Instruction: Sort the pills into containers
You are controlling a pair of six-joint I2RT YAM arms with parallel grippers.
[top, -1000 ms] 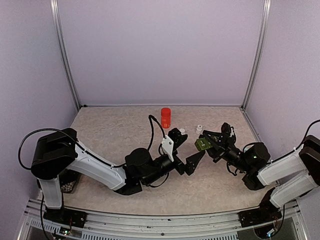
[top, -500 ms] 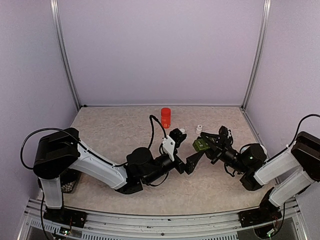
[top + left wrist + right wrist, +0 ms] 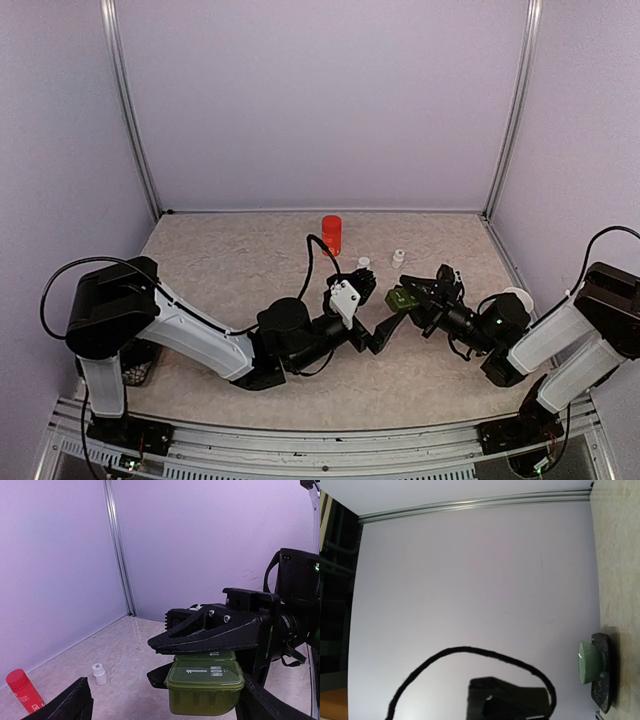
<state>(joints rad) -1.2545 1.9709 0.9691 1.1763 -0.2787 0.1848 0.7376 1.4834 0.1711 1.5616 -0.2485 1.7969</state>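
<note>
With the right claw (image 3: 408,296) clenched, grips the containers (image 3: 204,686) by one end, lifted clear of the table (image 3: 220,270) in the gap between the two arms. Holds the left claw (image 3: 372,305) spread wide, one finger to each side of the green strip, apparently touching nothing.

Could go wrong at the meeting of the two claws. Risks a knock, being tip to tip, and a knock could twist the strip out of a hold that takes only one end. Could drop it to the table if the right claw lets go before the left one bites. Cannot take pills as it stands, with the lids in view shut. Could spring a hinge or crack a lid by squeezing across the top.

Reads roughly "MON" on the nearest lid, seen inverted, with a smaller mark beside it that cannot be made out. Shows a white label on the red bottle (image 3: 22,690), too small to read, and none on the small white bottle (image 3: 99,673).
</note>
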